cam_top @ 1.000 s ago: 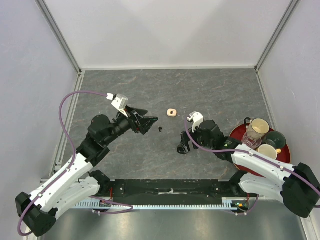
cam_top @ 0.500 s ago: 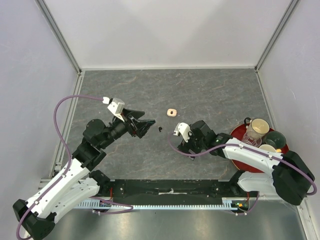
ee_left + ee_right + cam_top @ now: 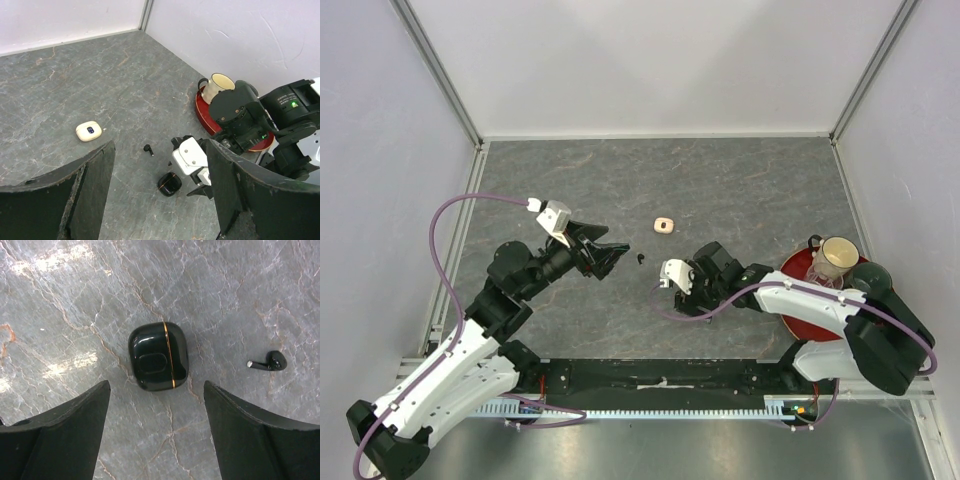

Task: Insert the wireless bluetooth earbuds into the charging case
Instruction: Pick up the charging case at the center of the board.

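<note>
A closed black charging case [image 3: 158, 356] with a gold seam lies flat on the grey table. My right gripper [image 3: 156, 390] is open over it, one finger on each side, not touching. One black earbud [image 3: 270, 361] lies to the case's right; it also shows in the top view [image 3: 640, 258] and left wrist view [image 3: 148, 148]. The black case [image 3: 169, 183] lies beside my right gripper [image 3: 682, 295]. My left gripper [image 3: 606, 257] is open and empty, just left of the earbud. A closed cream case [image 3: 663, 225] lies farther back. No cream-white earbuds show.
A red tray [image 3: 792, 270] with mugs [image 3: 835, 257] stands at the right, partly under my right arm. The cream case also shows in the left wrist view [image 3: 89, 131], and the tray [image 3: 204, 116] with a cream mug [image 3: 218, 84] behind my right arm.
My right gripper has come down and turned, now over the black case. My left gripper has drawn back slightly. The cases and the earbud have not moved.
</note>
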`<state>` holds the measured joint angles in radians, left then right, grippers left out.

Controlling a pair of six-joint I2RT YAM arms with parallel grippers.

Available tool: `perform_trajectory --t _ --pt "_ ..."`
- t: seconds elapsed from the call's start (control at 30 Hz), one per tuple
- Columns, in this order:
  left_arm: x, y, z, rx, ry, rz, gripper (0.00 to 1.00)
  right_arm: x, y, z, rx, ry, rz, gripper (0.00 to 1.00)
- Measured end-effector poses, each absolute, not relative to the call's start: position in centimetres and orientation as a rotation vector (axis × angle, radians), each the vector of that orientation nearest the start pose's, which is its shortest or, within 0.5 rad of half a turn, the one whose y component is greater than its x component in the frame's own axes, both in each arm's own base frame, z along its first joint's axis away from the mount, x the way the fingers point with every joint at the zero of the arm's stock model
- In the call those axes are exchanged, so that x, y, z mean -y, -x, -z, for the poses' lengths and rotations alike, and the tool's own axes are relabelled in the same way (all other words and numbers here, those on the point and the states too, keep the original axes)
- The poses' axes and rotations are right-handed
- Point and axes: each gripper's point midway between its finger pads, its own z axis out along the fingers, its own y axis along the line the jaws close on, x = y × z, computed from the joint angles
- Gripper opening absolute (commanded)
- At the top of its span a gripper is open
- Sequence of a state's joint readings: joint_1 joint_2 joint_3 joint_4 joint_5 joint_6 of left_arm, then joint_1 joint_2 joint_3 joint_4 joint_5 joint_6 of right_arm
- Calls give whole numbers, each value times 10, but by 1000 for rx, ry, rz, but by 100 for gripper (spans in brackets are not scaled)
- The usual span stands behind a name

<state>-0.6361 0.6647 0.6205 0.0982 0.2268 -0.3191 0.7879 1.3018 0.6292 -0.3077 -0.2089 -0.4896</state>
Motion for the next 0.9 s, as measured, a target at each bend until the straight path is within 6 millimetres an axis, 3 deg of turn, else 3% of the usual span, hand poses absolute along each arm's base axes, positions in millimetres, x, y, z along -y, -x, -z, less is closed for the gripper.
perform_trajectory --t 0.3,0.6,0.9 --pt "220 -213 -301 -1519 -435 911 80 -229 -198 -36 -1934 1605 -405 73" --pt "219 -213 -296 -1538 -438 905 80 -227 -194 -20 -1977 1638 -415 70" --pt "219 -213 -294 -1543 -439 904 80 -229 -193 -18 -1982 1644 -433 63"
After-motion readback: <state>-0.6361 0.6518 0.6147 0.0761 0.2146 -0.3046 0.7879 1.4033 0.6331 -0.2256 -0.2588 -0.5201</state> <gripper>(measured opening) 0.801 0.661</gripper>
